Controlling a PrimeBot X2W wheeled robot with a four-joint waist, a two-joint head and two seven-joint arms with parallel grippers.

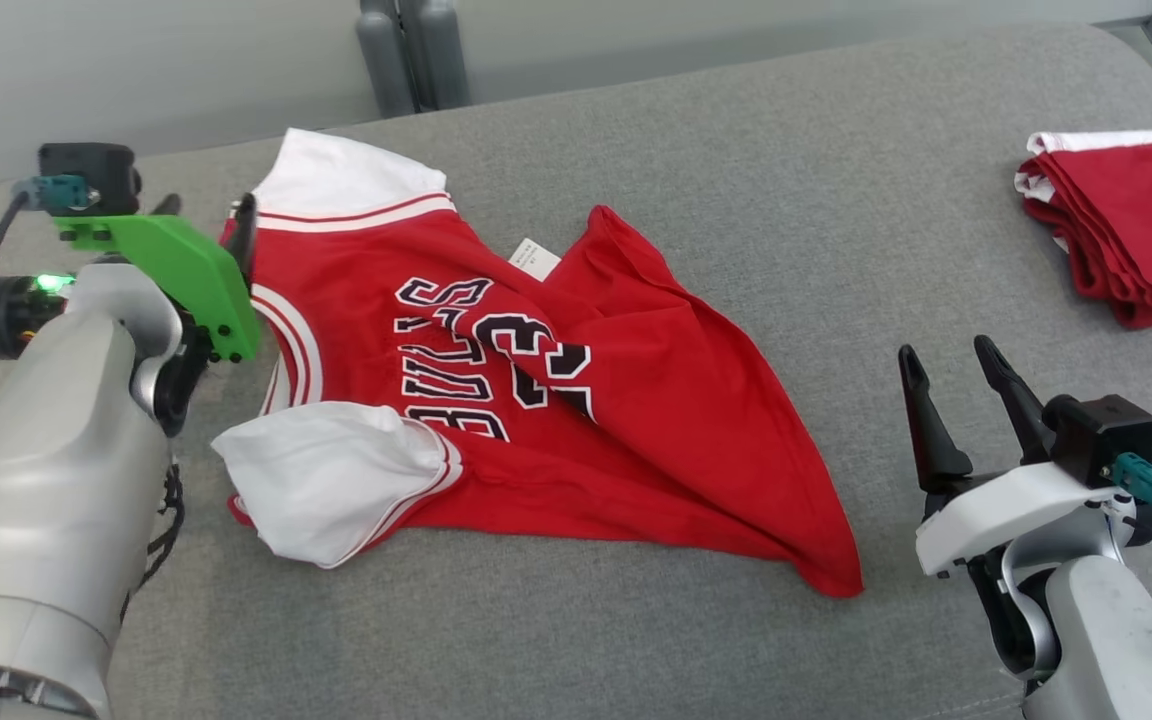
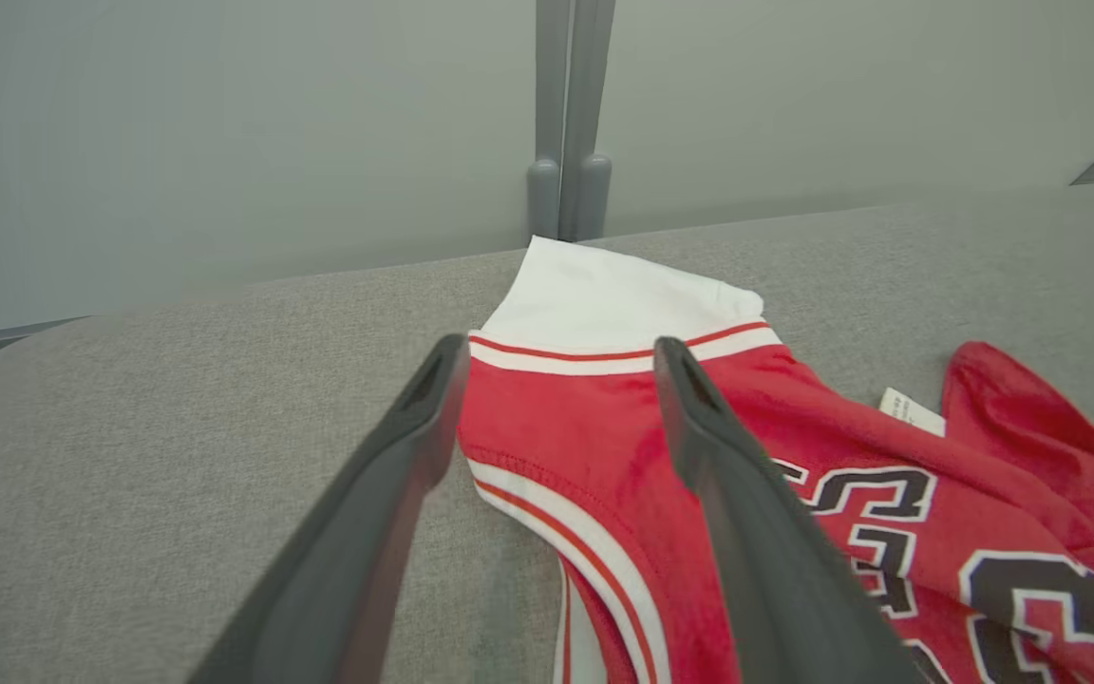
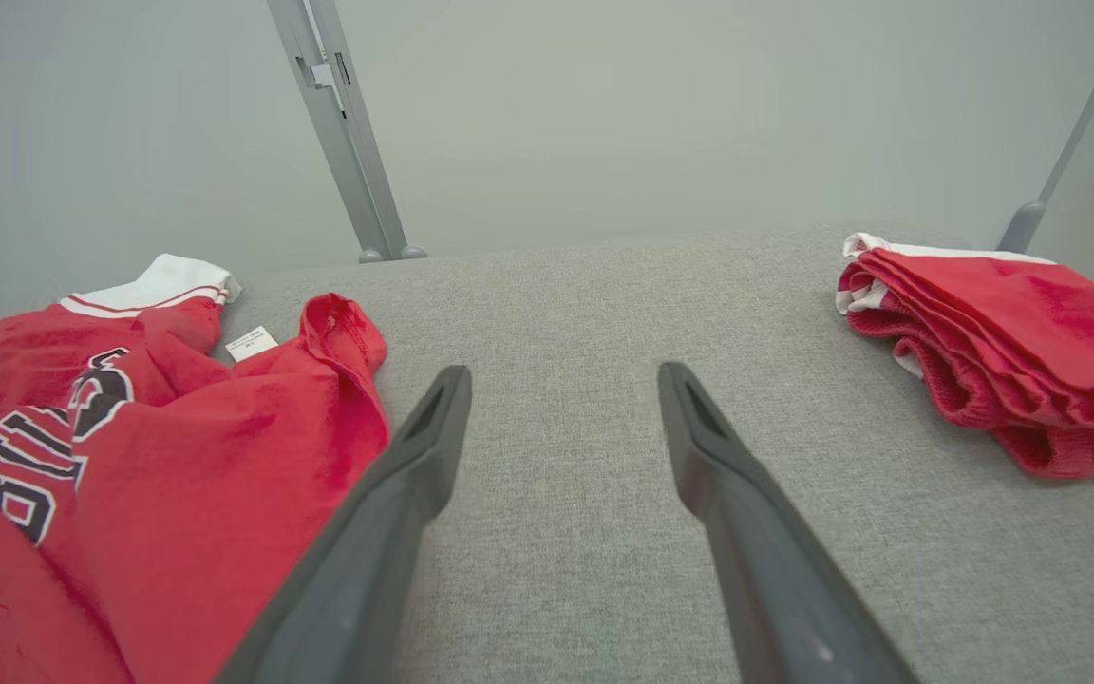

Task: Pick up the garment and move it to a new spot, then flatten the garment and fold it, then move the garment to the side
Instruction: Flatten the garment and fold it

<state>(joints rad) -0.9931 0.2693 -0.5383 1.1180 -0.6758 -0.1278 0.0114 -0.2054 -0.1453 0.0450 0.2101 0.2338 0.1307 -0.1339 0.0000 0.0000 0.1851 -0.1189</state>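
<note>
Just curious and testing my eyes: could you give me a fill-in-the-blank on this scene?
The jersey has ____ sleeves. The left gripper and right gripper both stand ____. The folded red pile lies nearer the ____ gripper.
Missing: white; open; right.

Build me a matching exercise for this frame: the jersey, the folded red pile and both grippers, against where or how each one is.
Things:
1. jersey
2. folded red pile
3. left gripper
4. right gripper

Place or state:
A. open over bare grey surface
B. stacked at the far right
C. open, astride the jersey's shoulder
D. lying rumpled, hem corner turned over

Pairs: 1-D, 2-B, 3-C, 4-A
</note>
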